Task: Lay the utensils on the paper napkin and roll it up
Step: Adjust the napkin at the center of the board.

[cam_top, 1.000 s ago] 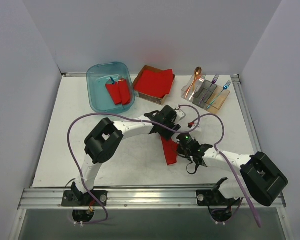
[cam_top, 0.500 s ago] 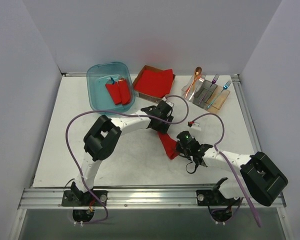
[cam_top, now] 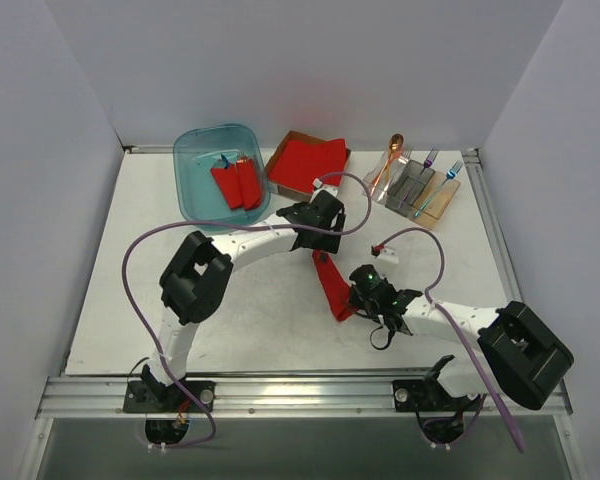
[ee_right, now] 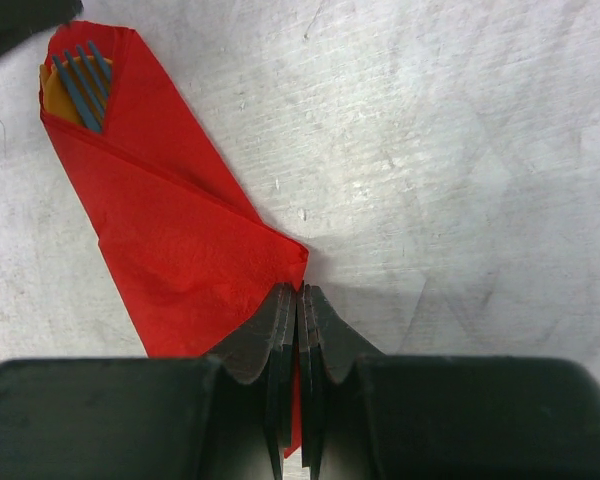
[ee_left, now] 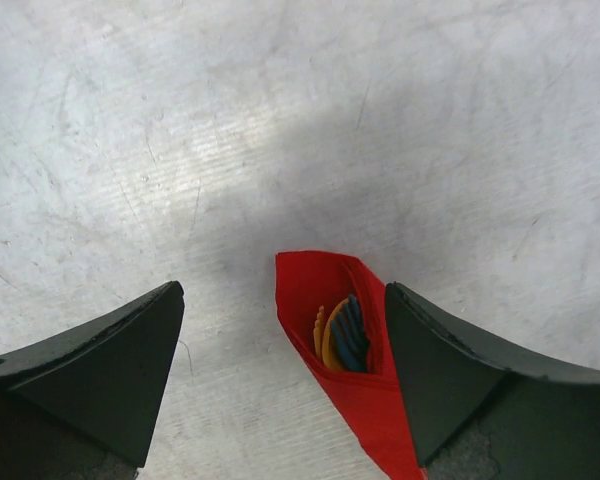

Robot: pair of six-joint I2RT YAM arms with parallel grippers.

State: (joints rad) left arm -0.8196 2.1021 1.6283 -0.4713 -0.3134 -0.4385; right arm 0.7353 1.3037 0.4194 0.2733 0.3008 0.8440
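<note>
The paper napkin point(cam_top: 332, 287) is lying on the table point(cam_top: 120, 290) as a long narrow roll, and in the overhead view you are seeing both arms meeting over it. The left gripper point(cam_top: 322, 246) is hovering at the roll's far end. The right gripper point(cam_top: 354, 303) is sitting at its near end, on the right side. Well beyond the roll's far end, a blue tub point(cam_top: 188, 195) is holding two finished red rolls point(cam_top: 235, 182).

In the left wrist view, the fingers point(ee_left: 110, 370) are standing wide apart on either side of the roll's open end, gripping nothing. The utensils point(ee_left: 342, 335) are showing inside that mouth: blue fork tines against an orange spoon bowl.

In the right wrist view, the jaws are pressing together with a sliver of red caught between them. They are pinching the napkin's loose flap at the roll's side, probably so the wrap is not springing open.
</note>
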